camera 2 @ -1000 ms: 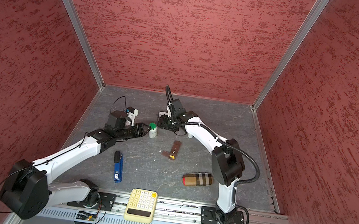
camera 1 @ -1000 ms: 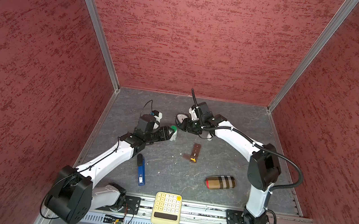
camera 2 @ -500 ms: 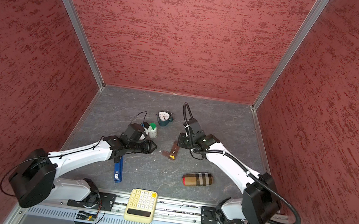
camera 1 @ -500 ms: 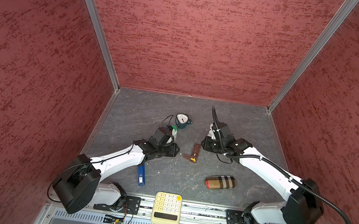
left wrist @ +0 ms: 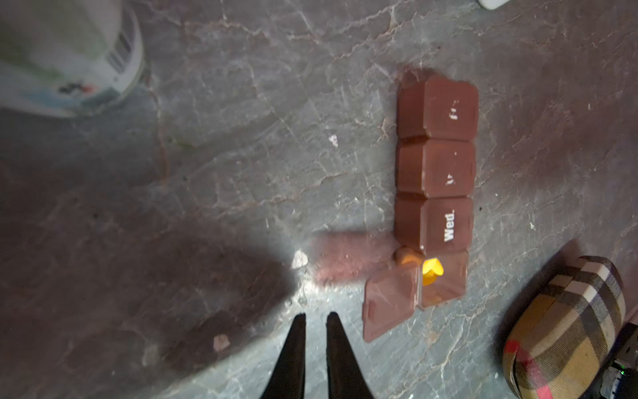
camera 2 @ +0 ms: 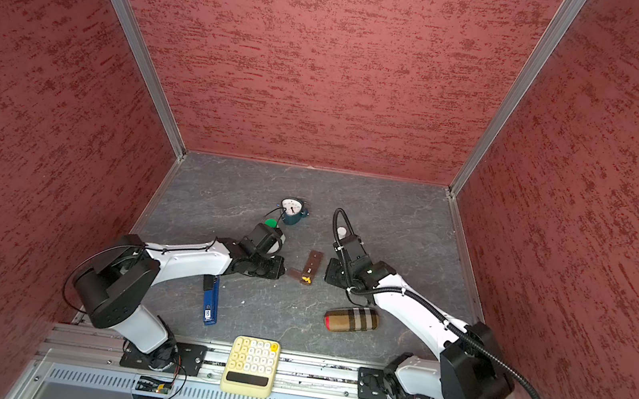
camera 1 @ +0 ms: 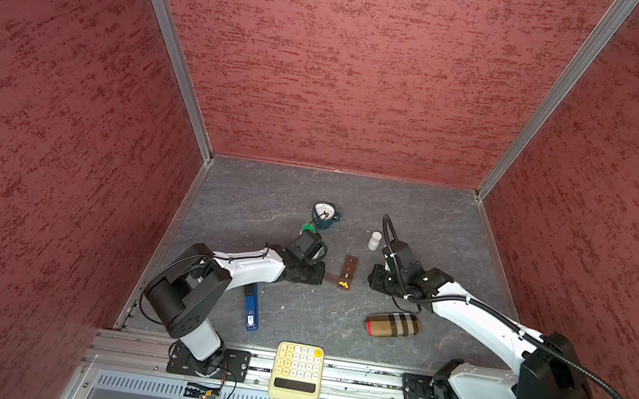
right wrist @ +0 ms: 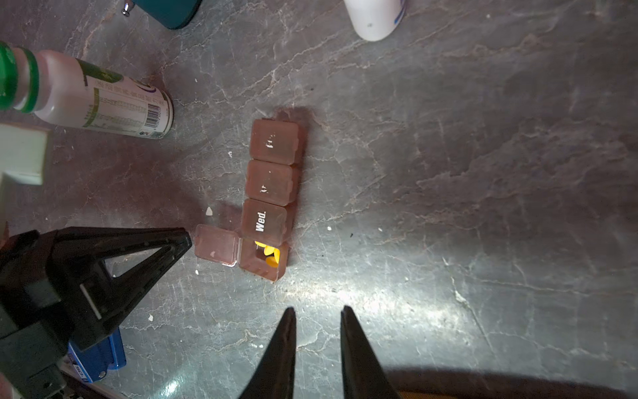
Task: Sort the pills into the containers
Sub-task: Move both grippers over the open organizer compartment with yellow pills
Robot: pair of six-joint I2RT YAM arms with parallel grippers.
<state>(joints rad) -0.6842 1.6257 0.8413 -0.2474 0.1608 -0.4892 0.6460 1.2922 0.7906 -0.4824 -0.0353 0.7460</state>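
The containers [camera 1: 349, 269] [camera 2: 311, 266] are a brown strip of several lidded compartments lying on the grey floor between both arms. Its near end compartment is open, the lid [right wrist: 216, 246] is folded out sideways, and yellow pills [right wrist: 268, 256] [left wrist: 431, 271] [camera 1: 343, 284] lie inside. My left gripper [camera 1: 322, 278] [camera 2: 283, 268] [left wrist: 316, 316] is shut and empty, with its tips [right wrist: 186, 240] just beside the open lid. My right gripper [camera 1: 372, 276] [camera 2: 329, 271] [right wrist: 317, 309] hovers on the strip's other side, narrowly open with nothing between its fingers.
A green-capped white bottle [camera 1: 307, 228] [right wrist: 96, 100] and a teal alarm clock [camera 1: 324, 213] stand behind the left gripper. A small white bottle [camera 1: 375, 240] stands behind the right one. Nearer lie a plaid case [camera 1: 392, 324], a blue stapler [camera 1: 251, 305] and a yellow calculator [camera 1: 297, 371].
Both arms have drawn back from the bottles at the rear and come down on either side of the brown strip. Both grippers have narrowed, the left one fully.
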